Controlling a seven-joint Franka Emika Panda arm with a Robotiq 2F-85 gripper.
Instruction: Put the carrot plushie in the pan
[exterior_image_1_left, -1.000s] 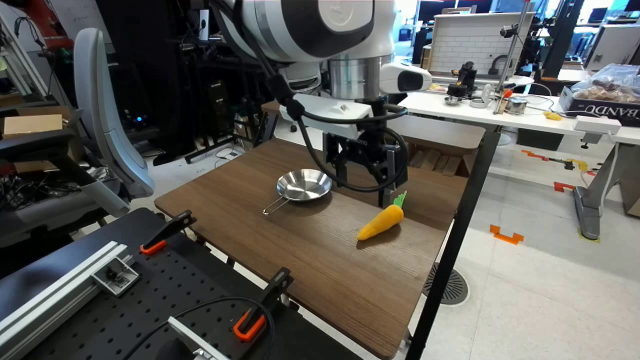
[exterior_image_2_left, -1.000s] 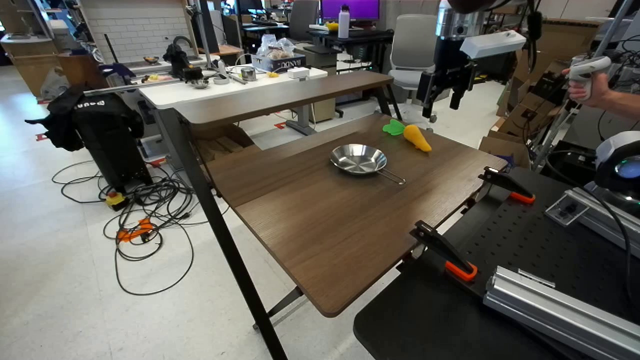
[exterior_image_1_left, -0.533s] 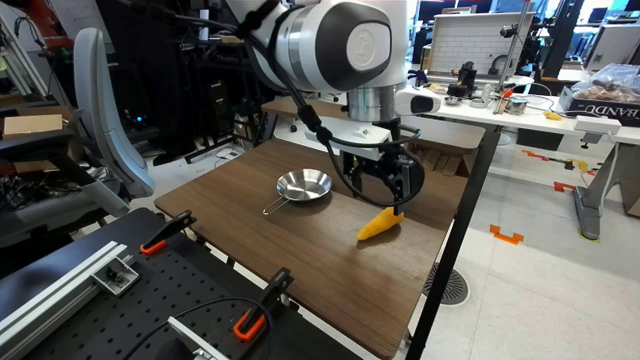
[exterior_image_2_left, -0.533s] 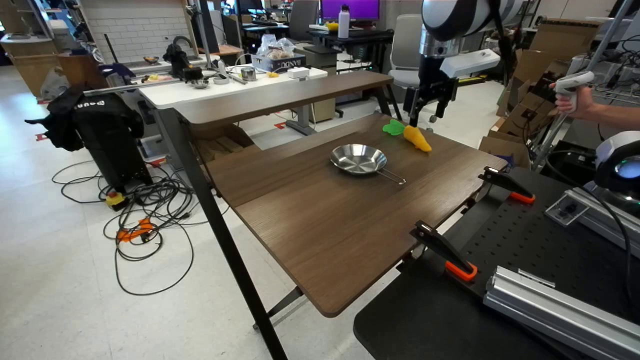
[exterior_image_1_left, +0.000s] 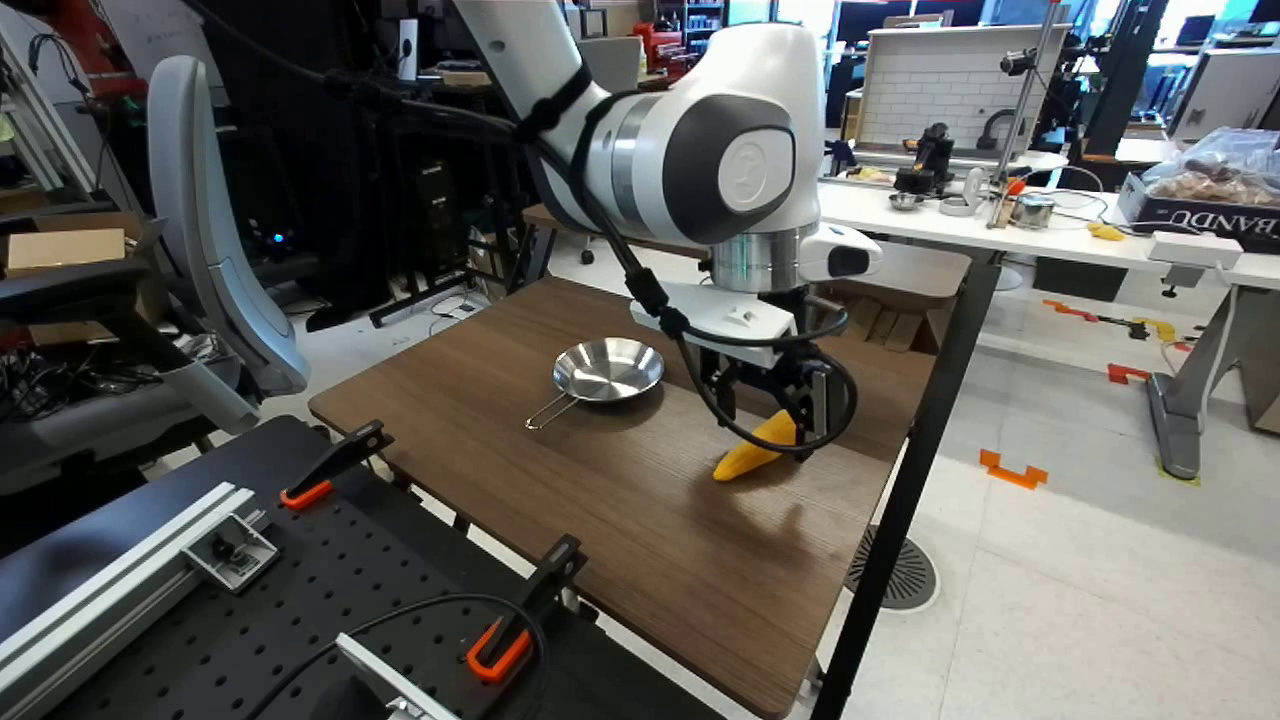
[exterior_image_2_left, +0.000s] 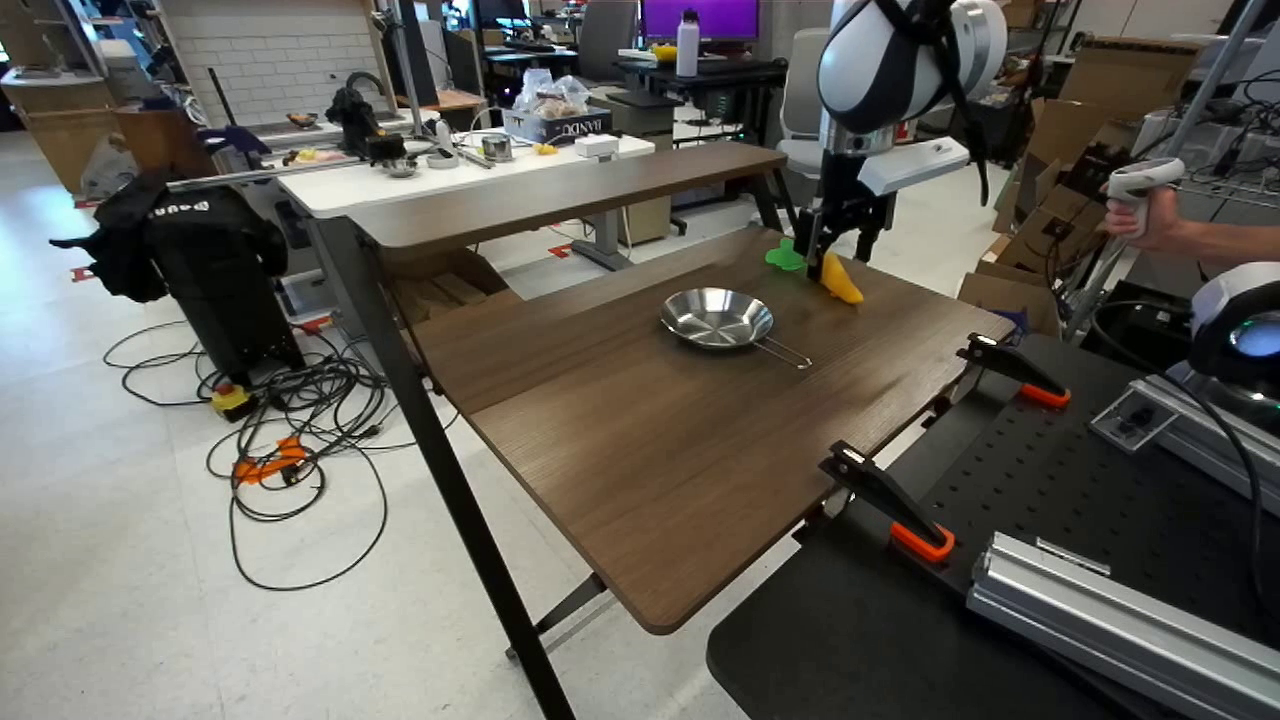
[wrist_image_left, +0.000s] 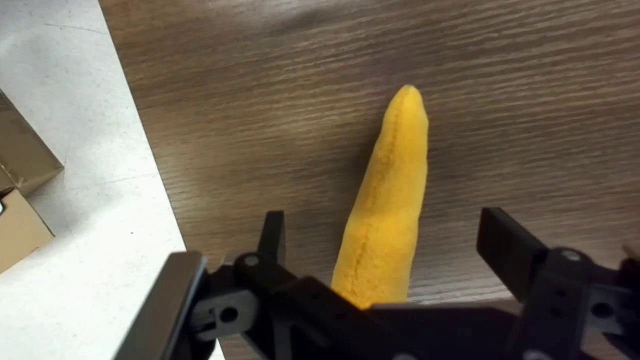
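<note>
While the gripper (wrist_image_left: 383, 225) points down over the carrot (wrist_image_left: 392, 185), its fingers (wrist_image_left: 507, 245) stand well apart, one on each side, with table (wrist_image_left: 450, 220) showing in between in the wrist view. The carrot lies on the table, its green leaves (exterior_image_2_left: 785, 255) visible in an exterior view. The shiny pan (exterior_image_1_left: 608, 370) sits nearby, and a hand (exterior_image_2_left: 1160, 218) holds a white controller (exterior_image_2_left: 1146, 176).

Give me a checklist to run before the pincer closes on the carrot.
Pincer open: ok, its fingers stand apart.
Carrot lined up between them: ok, a gap on each side in the wrist view.
Low enough to grip: ok, the fingertips are down beside the carrot in the exterior views.
Cable clear of the carrot: cannot tell; it crosses in front in an exterior view.
Leaves visible in the wrist view: not ok.
Pan ready: ok, nothing in it in both exterior views.
</note>
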